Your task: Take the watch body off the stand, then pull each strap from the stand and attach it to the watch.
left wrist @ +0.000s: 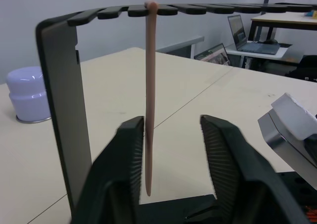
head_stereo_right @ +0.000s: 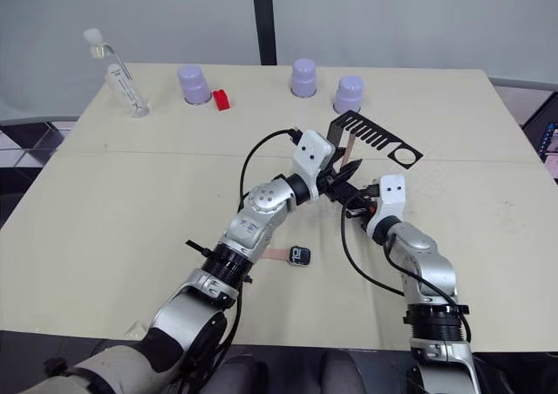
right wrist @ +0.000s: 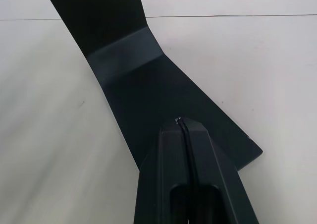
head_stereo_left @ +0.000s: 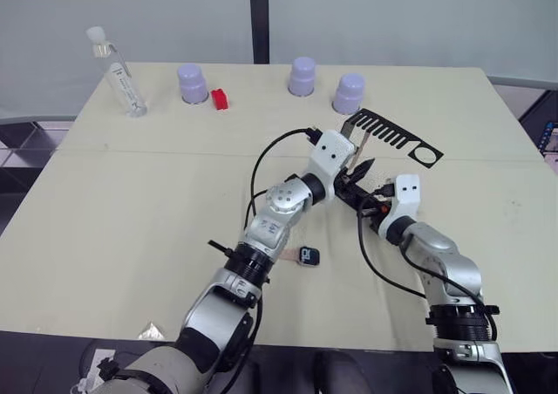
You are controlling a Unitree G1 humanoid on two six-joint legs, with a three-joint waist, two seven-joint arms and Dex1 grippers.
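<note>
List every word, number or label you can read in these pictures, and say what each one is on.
None can be read.
Watch body, lying on the table: pale marks on its screen, too small to read.
Clear bottle: faint marks on its side, too blurred to read.

Both arms reach forward over the surface and meet near its middle. The left pincer (left wrist: 171, 149) points toward the far edge with its ribbed fingers (left wrist: 126, 164) spread apart. The right pincer (right wrist: 184, 130) angles inward toward the left one, fingers pressed together.
</note>
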